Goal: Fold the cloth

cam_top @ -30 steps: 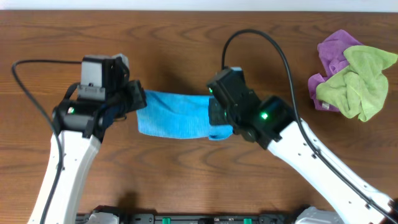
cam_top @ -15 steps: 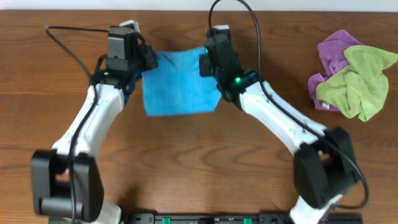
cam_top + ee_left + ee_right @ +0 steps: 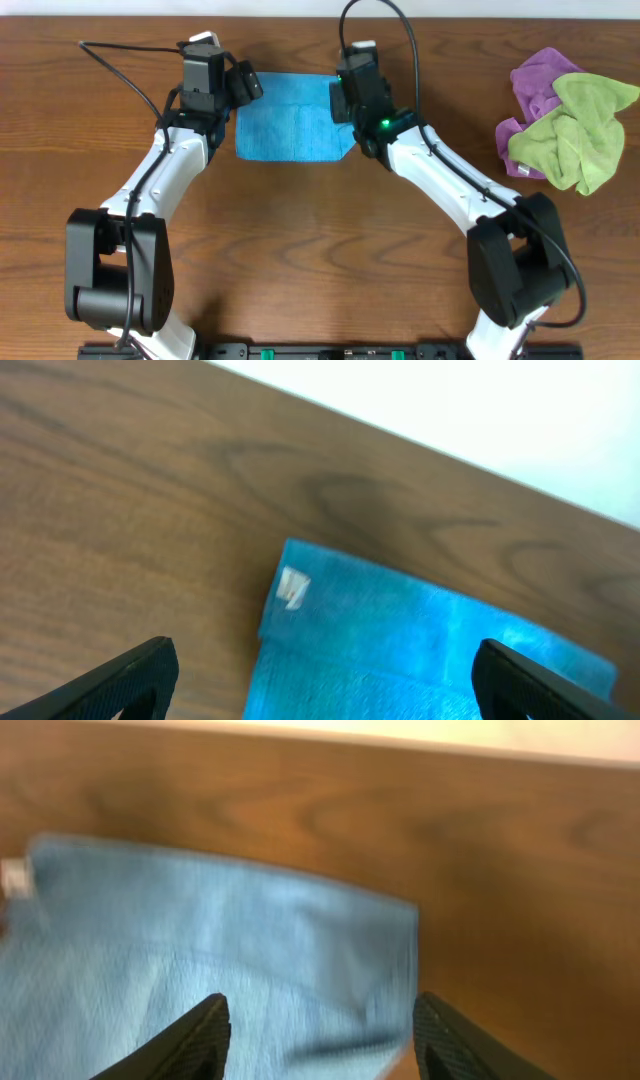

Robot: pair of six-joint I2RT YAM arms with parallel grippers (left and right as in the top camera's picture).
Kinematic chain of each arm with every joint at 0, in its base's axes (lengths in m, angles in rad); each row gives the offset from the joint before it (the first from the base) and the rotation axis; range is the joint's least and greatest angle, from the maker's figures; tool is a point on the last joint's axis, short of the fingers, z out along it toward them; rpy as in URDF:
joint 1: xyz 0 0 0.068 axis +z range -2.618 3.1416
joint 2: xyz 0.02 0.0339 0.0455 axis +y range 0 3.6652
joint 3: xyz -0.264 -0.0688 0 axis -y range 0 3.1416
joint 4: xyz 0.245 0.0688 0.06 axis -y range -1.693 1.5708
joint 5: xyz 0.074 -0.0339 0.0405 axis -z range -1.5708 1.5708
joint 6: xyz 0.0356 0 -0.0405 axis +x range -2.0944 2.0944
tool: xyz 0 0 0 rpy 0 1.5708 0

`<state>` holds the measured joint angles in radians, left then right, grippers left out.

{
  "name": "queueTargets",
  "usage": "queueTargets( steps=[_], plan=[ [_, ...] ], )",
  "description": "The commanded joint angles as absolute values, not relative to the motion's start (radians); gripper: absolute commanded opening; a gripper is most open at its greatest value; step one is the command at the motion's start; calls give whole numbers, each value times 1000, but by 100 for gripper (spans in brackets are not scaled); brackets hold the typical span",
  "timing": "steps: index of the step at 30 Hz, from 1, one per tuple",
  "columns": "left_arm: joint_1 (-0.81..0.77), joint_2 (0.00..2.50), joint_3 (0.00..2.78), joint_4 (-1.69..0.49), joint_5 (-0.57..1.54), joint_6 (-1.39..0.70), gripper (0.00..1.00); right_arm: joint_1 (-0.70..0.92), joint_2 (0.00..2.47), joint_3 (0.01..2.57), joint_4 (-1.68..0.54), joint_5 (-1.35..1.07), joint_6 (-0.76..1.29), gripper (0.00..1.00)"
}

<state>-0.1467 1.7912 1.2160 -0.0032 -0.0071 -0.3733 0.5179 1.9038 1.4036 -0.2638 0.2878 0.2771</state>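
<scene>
Wood table (image 3: 300, 250), cloth (image 3: 290, 130), unreadable white tag (image 3: 292, 588)

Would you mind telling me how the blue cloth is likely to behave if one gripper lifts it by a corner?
The cloth would probably droop limply: it lies flat on the table with a faint soft crease. Its fuzzy surface suggests it is light and unlikely to slip from a pinch.

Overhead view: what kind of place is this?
Probably a robot lab bench: two white robot arms at a brown wooden table with a small sky-blue microfibre cloth.
</scene>
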Motion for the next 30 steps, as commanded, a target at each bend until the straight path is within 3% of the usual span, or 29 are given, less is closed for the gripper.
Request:
queueTargets(
  steps=[1, 7, 8, 13, 30],
  plan=[
    [-145, 1768, 1211, -46, 16, -374, 95, 543, 1831, 1412, -341, 238, 277, 59],
    [-147, 1767, 1211, -179, 160, -375, 100, 543, 1842, 1412, -520, 210, 324, 59],
    [-151, 1767, 1211, -194, 161, -379, 95, 543, 1843, 1412, -517, 212, 324, 60],
    [-177, 1770, 1211, -226, 162, -382, 90, 542, 1885, 1412, -486, 209, 311, 59],
    [-236, 1874, 1211, -236, 169, -390, 87, 511, 2034, 1412, -426, 192, 298, 49]
  ],
)
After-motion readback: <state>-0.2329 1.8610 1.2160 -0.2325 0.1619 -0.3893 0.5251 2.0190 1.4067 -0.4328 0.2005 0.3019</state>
